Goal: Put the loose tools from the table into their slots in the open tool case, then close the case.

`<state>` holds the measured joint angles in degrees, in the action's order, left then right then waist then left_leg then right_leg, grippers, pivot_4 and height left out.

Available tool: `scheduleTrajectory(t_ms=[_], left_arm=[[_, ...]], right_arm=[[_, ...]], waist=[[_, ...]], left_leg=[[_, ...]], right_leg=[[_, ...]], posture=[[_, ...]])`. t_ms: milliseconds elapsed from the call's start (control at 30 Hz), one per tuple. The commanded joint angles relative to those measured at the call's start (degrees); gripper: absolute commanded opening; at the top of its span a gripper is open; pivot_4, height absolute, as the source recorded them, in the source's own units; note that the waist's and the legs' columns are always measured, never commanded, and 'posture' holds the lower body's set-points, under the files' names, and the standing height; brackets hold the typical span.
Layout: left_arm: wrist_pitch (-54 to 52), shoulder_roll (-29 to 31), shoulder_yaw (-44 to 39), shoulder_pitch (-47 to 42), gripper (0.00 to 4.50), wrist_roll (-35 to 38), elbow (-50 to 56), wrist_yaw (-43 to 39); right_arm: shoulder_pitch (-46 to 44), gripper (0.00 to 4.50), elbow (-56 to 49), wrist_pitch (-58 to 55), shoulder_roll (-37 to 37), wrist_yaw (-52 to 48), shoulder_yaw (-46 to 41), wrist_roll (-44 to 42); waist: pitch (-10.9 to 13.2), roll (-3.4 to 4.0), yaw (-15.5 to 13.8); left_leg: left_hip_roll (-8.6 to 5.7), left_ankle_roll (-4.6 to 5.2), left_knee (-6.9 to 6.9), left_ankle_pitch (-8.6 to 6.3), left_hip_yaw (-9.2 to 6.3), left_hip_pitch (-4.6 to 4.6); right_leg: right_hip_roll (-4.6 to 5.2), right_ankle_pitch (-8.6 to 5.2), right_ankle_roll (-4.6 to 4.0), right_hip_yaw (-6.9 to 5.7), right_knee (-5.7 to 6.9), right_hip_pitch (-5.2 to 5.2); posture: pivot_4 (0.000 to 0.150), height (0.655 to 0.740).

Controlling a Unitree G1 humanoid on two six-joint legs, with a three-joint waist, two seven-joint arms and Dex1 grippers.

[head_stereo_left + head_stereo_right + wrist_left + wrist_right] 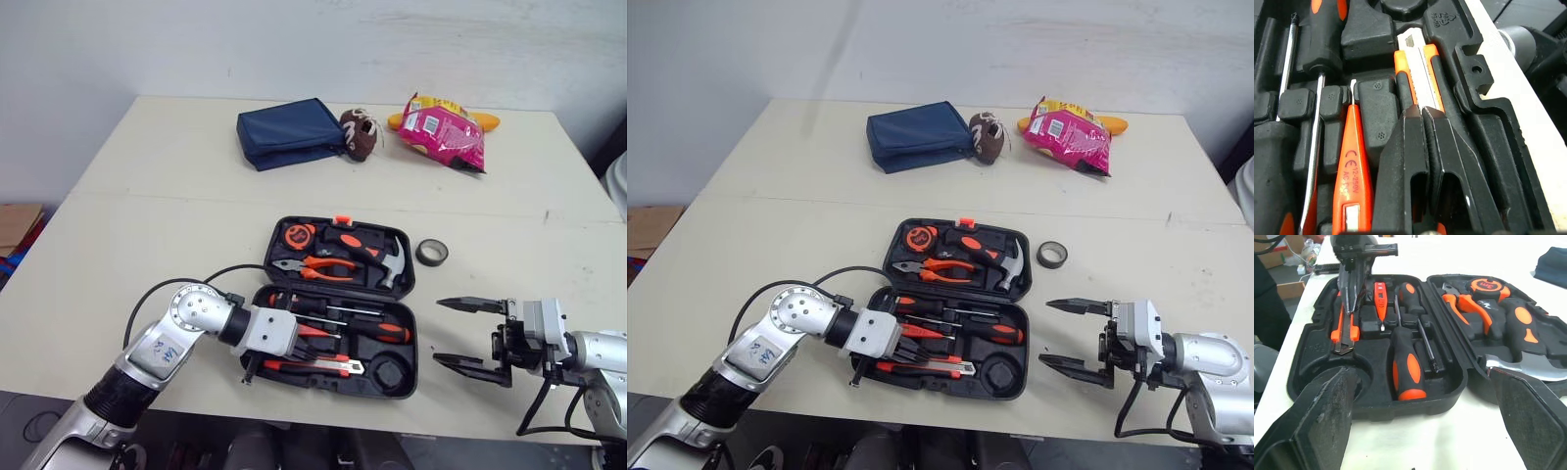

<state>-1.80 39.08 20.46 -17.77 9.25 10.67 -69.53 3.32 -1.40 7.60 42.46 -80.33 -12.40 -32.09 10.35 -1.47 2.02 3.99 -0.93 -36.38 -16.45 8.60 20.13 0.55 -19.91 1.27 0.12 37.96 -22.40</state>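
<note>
The black tool case (pixel 415 343) lies open at the table's front middle. Its far half holds a tape measure (pixel 294 235), pliers (pixel 315 266) and a hammer (pixel 392 260). Its near half holds screwdrivers (pixel 377 331), an orange tester pen (pixel 1349 152) and an orange-and-white utility knife (pixel 1418 73) along the front row. My left gripper (pixel 1422 111) is shut, with its tips resting on the knife's body. A black tape roll (pixel 432 253) lies loose on the table just right of the case. My right gripper (pixel 437 332) stands open right of the case, nothing between its fingers.
A blue pouch (pixel 289 132), a small brown shoe (pixel 360 132) and a pink snack bag (pixel 446 132) lie at the back of the table. The case sits close to the table's front edge. A round recess (pixel 390 374) lies at the knife's right end.
</note>
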Motion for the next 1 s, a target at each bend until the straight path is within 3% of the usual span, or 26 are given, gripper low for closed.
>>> scheduleTrajectory(t_ms=[33,233,267,367,467,600,800,1000], left_arm=[[1.47,-0.55,-5.32,1.14,0.02,6.43,1.89,-0.61],[-3.92,0.45,-20.79,1.94,0.02,17.78,5.34,5.49],[-5.21,1.06,-23.16,2.65,0.27,18.84,5.59,6.52],[-6.94,3.19,-27.57,4.73,1.27,19.22,5.10,7.62],[-4.79,10.50,-42.00,12.32,2.66,16.41,-8.03,7.41],[1.25,14.81,-48.59,14.36,4.45,14.21,-23.50,7.55],[6.18,15.96,-51.79,13.69,4.45,13.03,-35.56,8.95],[4.88,12.87,-51.67,14.92,4.45,15.56,-29.30,10.35]], right_arm=[[0.04,4.50,1.18,1.37,0.37,0.98,-3.70,-0.69],[-0.14,4.50,11.91,6.42,3.11,0.71,-11.31,0.63],[-0.28,4.50,14.23,7.65,3.75,0.52,-12.29,1.05],[-1.99,4.50,20.60,11.24,4.76,0.96,-14.24,2.01],[-3.69,4.50,36.87,19.05,8.94,5.57,-20.04,5.06],[-6.18,4.50,47.66,24.45,11.38,7.35,-21.83,6.12],[-7.58,4.50,53.30,25.41,12.88,8.74,-22.97,5.57],[-11.55,4.50,48.83,22.73,11.15,10.20,-19.75,6.54]], waist=[[0.03,0.00,-0.08],[0.06,-0.01,-0.27],[0.06,-0.01,-0.26],[0.08,-0.01,0.22],[0.12,0.06,1.35],[0.31,-0.14,1.82],[0.31,-0.15,2.35],[0.31,-0.14,2.81]], left_leg=[[0.01,0.00,0.00,0.00,0.00,0.05],[-0.04,-0.01,-0.02,0.01,0.00,0.10],[-0.04,-0.02,-0.02,0.01,0.00,0.11],[-0.03,-0.04,-0.01,0.01,0.02,0.09],[-0.02,-0.05,0.06,0.02,0.08,0.02],[-0.01,-0.06,0.22,0.04,0.06,-0.03],[-0.09,-0.04,0.23,-0.03,0.09,0.02],[-0.08,-0.13,0.23,-0.06,0.11,0.02]], right_leg=[[-0.01,0.00,0.00,-0.01,0.01,-0.05],[0.03,0.00,0.00,-0.02,-0.03,-0.07],[0.04,0.00,0.00,-0.01,-0.04,-0.07],[0.02,-0.01,0.01,-0.01,-0.07,-0.07],[0.00,-0.01,0.00,0.04,-0.05,-0.07],[-0.04,-0.11,-0.18,0.00,-0.03,-0.21],[0.17,-0.06,-0.09,-0.02,-0.10,-0.15],[0.19,-0.04,-0.06,-0.03,-0.08,-0.15]], posture=[[0.150,0.7400],[0.150,0.7400],[0.150,0.7400],[0.150,0.7400],[0.150,0.7400],[0.150,0.7400],[0.150,0.7400],[0.150,0.7400]])
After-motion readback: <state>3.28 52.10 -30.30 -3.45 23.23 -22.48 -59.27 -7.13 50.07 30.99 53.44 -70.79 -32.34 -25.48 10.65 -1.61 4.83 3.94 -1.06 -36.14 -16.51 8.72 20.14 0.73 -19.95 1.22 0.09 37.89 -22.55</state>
